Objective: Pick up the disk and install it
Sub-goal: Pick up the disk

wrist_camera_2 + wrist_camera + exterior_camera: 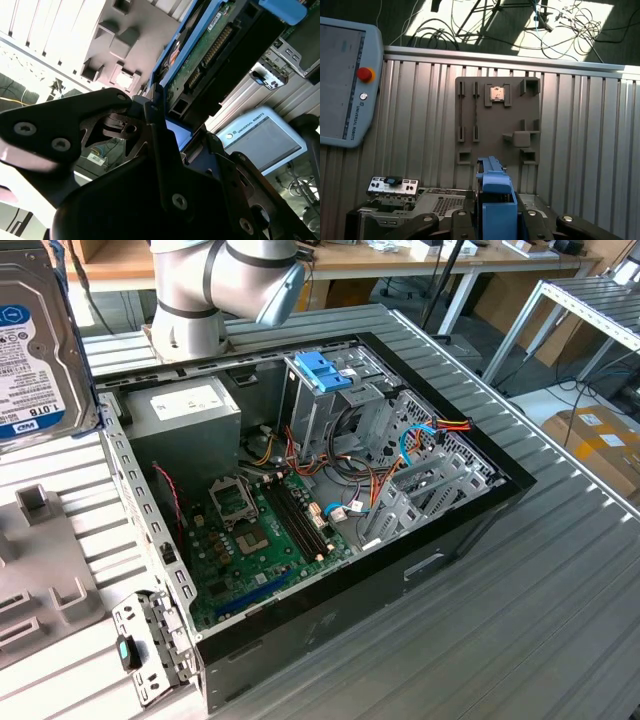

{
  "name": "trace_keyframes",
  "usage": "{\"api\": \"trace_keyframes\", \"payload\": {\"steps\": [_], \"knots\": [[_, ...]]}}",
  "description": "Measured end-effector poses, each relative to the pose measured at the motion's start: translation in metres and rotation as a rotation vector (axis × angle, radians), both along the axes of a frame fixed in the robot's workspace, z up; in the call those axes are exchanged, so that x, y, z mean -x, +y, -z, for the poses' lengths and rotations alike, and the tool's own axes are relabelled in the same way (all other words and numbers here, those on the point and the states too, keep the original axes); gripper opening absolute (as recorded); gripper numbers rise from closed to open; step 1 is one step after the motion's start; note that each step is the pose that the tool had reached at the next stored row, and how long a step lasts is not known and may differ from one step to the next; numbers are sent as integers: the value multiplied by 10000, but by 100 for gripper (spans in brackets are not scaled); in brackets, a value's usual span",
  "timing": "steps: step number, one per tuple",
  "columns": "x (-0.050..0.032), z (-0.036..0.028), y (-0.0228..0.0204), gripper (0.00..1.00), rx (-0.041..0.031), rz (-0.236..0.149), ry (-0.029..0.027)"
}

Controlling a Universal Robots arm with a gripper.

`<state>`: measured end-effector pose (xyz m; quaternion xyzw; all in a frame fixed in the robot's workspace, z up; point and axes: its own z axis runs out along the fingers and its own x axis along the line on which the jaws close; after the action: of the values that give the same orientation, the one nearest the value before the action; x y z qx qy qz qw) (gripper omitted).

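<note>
I had the black gripper (492, 222) clamped on the disk (30, 350), a flat silver-metal hard drive with a white-and-blue label and blue plastic side rails. In the first wrist view its blue rail sat between the jaws. The disk hung clear of the ribbed metal worktop (520, 640), by the edge at the exterior view's left, near the grey moulded fixture tray (40, 580). The open black computer case (430, 560) lay mid-worktop. Inside it, the blue-handled drive cage (322, 370) stood beside the grey power-supply box (185, 415), well apart from the disk.
</note>
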<state>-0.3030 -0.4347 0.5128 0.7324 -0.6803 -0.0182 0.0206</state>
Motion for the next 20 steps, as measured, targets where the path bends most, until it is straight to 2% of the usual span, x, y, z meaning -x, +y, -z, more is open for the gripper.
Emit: {"api": "trace_keyframes", "payload": {"steps": [2, 7, 20], "knots": [[-22, 0, 0, 37, 0, 0, 0], [-140, 0, 0, 37, 0, 0, 0], [-334, 0, 0, 37, 1, 0, 1]]}}
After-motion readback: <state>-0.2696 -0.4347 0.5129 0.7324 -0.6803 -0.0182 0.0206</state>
